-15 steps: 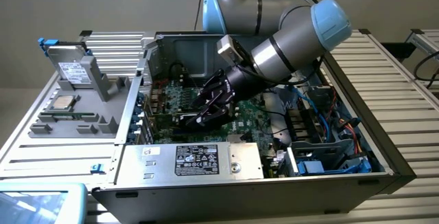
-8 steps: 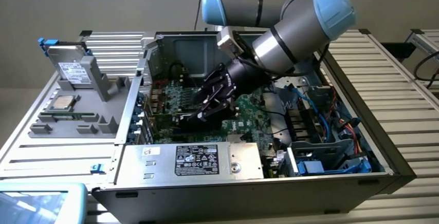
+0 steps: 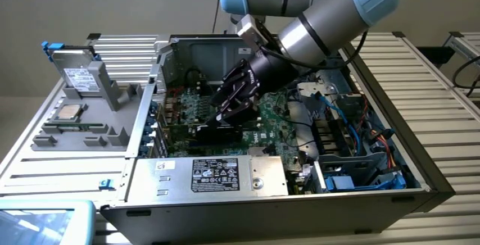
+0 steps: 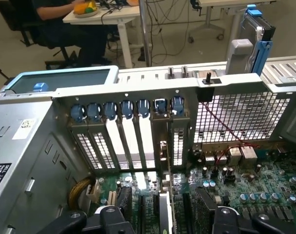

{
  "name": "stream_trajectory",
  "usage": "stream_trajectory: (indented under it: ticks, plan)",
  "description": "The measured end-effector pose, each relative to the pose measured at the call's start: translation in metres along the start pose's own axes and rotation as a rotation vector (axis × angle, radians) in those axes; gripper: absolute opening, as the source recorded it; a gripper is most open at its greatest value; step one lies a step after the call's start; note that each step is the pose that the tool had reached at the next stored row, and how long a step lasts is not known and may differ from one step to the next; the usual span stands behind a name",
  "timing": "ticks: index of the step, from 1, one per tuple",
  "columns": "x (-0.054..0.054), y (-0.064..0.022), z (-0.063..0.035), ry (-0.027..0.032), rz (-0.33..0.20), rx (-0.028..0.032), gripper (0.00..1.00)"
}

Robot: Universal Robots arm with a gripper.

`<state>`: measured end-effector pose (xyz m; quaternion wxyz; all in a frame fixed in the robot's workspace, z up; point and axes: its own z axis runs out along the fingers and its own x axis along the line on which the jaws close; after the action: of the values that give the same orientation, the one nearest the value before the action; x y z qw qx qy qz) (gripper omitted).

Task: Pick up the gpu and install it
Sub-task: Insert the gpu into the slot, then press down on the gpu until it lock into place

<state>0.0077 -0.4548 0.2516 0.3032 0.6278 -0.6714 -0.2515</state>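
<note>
Claw [image 4: 162, 222] wide open astride gpu [image 4: 168, 195]

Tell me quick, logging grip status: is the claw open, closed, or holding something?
Claw: open, holding nothing, its fingers astride the upright gpu over the motherboard.

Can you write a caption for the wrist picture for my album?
Open tool straddling the gpu standing in the motherboard, facing blue slot clips.
</note>
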Motion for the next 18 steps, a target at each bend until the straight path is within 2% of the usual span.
stream_trajectory:
  ticks: [16, 17, 18]
  plan:
    - [0.0001, 0.0014, -0.0014, -0.0004, 0.000, 0.0022, 0.64]
    - [0.0001, 0.0014, -0.0014, -0.0004, 0.000, 0.0023, 0.61]
    - [0.0002, 0.0014, -0.0014, -0.0004, 0.000, 0.0024, 0.55]
